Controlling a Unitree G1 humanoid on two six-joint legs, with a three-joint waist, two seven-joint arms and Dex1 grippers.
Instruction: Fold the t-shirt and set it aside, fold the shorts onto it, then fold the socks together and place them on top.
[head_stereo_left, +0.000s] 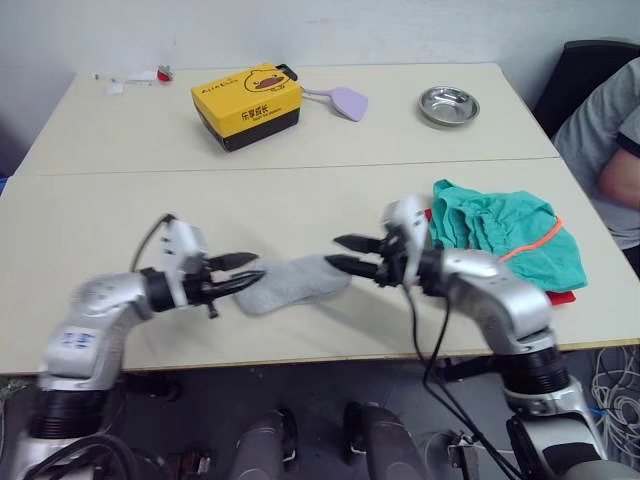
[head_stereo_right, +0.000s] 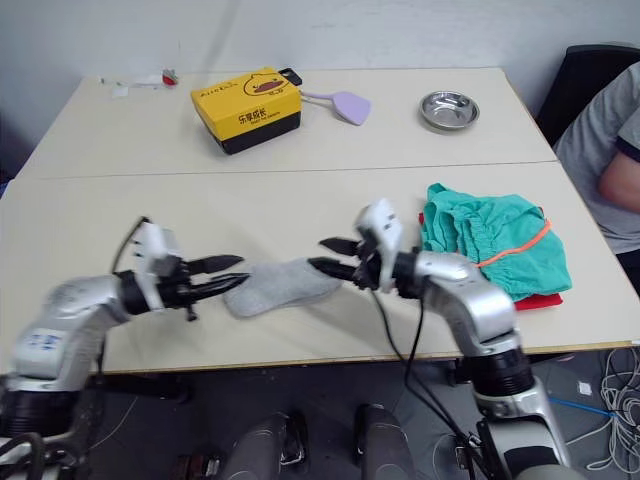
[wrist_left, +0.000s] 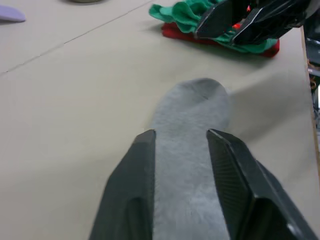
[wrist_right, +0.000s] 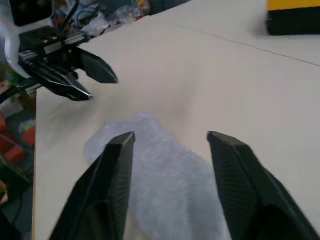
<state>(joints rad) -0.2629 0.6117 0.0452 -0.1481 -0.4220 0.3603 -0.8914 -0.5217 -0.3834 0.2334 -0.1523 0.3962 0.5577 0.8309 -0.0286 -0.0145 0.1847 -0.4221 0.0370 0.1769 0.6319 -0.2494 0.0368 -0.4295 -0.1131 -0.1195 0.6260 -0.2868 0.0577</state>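
Note:
The light grey socks (head_stereo_left: 295, 283) lie flat as one shape near the table's front edge; I cannot tell whether one lies on the other. My left gripper (head_stereo_left: 240, 271) is open at their left end, its fingers straddling the cloth in the left wrist view (wrist_left: 182, 135). My right gripper (head_stereo_left: 346, 253) is open at their right end, hovering just over it. The teal shorts (head_stereo_left: 505, 235) with an orange drawstring lie bunched at the right on top of the red t-shirt (head_stereo_left: 562, 297), of which only edges show.
At the back of the table stand a yellow box (head_stereo_left: 247, 104), a lilac scoop (head_stereo_left: 345, 101) and a metal bowl (head_stereo_left: 448, 105). A person (head_stereo_left: 605, 150) sits at the right edge. A seam (head_stereo_left: 300, 167) runs across the table.

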